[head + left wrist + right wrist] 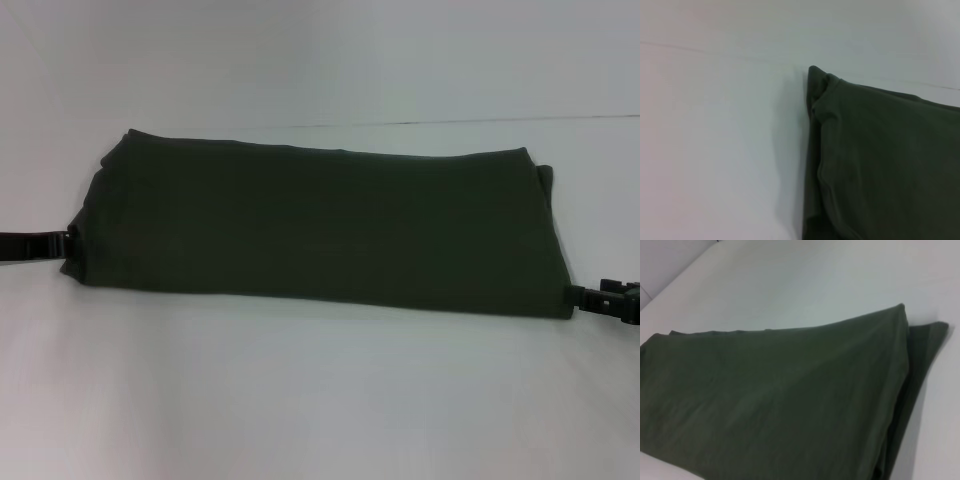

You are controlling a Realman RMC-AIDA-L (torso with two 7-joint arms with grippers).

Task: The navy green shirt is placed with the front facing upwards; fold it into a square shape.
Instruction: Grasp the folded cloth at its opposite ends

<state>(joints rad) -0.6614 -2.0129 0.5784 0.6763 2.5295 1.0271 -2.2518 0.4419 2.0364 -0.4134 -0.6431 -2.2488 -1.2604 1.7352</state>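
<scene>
Navy green shirt lay on white bench as wide folded band, plain side up, no lettering showing. Left gripper sat at band's left end, right gripper at near right corner. Left gripper's fingers were closed, most likely holding cloth; could not tell whether right gripper's fingers were spread. Layers at right end already lay offset. Risk, by judgement: grabbing top layer only would drag stack apart, giving skewed, non-square fold.

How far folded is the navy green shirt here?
Partly folded: the navy green shirt lies as a long band, layered edges at its ends, no lettering showing. Not yet square.
</scene>
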